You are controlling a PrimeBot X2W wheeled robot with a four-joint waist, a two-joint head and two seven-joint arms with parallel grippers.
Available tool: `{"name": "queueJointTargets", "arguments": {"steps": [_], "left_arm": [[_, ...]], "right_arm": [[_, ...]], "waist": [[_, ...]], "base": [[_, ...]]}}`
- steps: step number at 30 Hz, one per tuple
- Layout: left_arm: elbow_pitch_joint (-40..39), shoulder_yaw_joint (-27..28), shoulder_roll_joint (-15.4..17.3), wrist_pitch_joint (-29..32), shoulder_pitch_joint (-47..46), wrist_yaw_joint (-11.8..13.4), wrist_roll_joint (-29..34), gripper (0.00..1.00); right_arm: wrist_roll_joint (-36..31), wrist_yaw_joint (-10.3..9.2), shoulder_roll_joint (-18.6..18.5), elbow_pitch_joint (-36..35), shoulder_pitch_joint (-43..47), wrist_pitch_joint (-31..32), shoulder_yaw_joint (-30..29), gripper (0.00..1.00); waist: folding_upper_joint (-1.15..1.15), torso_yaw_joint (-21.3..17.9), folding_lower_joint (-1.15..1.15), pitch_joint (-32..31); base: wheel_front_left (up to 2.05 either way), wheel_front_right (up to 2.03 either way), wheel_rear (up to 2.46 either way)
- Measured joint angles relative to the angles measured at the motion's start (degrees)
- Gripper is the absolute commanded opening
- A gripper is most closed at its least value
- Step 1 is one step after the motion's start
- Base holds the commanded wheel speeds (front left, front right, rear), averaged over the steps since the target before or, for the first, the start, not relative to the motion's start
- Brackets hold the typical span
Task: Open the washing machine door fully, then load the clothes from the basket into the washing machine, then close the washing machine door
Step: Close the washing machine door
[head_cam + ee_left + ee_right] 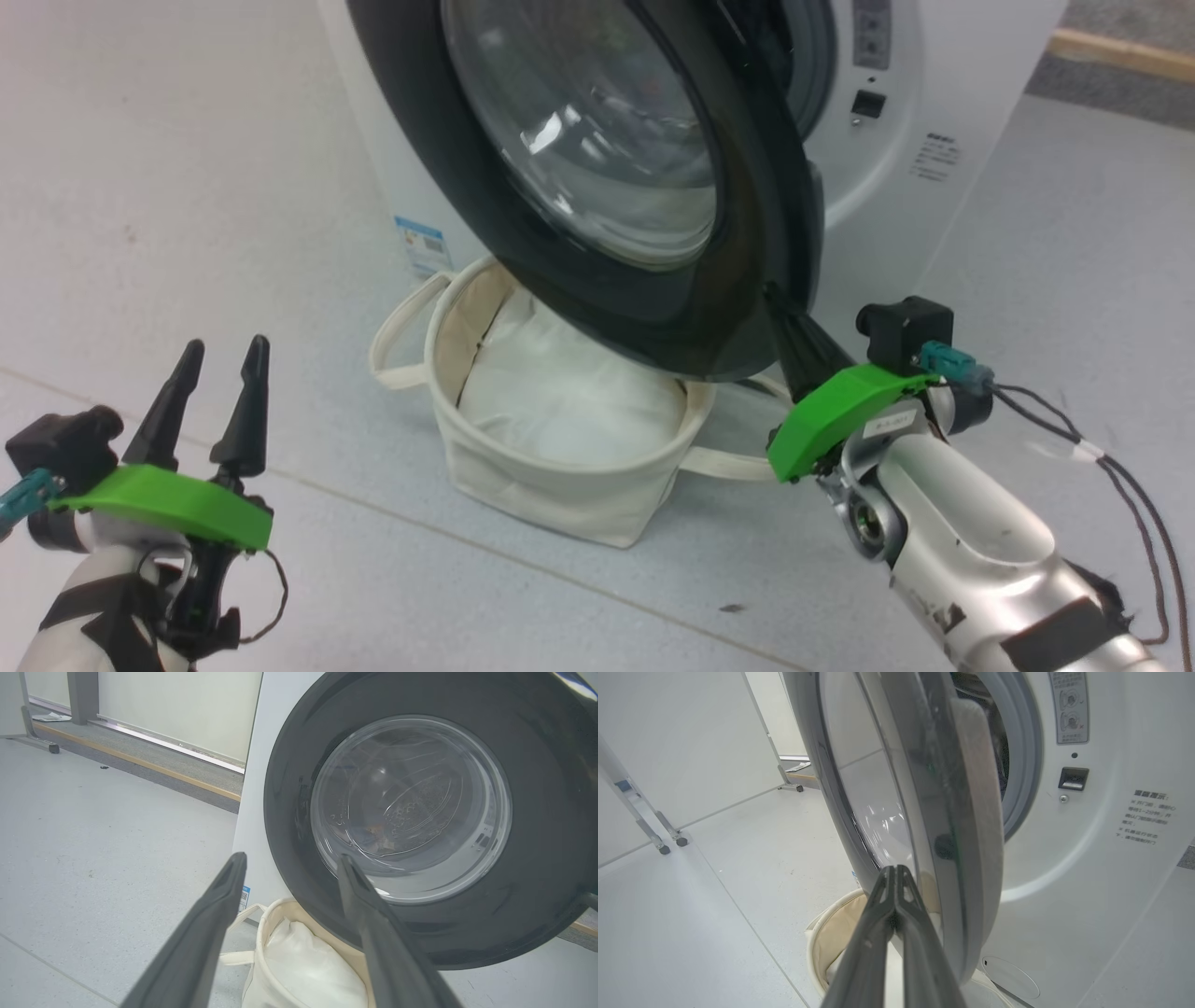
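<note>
At lower right of the head view, the right gripper (780,308), jaws pressed together, sat at the lower edge of the half-open washing machine door (597,159), probably to swing it wider. The door overhung the basket (551,495). At lower left, the left gripper (227,347) hovered clear, jaws apart.

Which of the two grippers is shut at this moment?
The right gripper: its two fingers are pressed together, tips at the lower rim of the washing machine door. The left gripper is away from it, fingers spread.
</note>
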Motion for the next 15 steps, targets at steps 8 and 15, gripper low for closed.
{"name": "queueJointTargets", "arguments": {"steps": [8, 15], "left_arm": [[-1.8, -0.6, 0.0, 0.0, -0.7, 0.0, -0.2, 1.0], [-2.3, -1.2, 0.0, 0.0, -0.7, 0.0, -0.6, 1.0]], "right_arm": [[0.1, 0.03, -0.5, 3.9, -4.6, 0.0, -0.4, 0.0], [-0.2, 0.04, -1.9, 5.1, -6.7, 0.0, -3.1, 0.0]], "waist": [[0.0, 1.8, 0.0, 3.6], [0.0, 1.0, 0.0, 5.9]], "base": [[0.0, 0.0, 0.0], [0.0, 0.0, 0.0]]}}
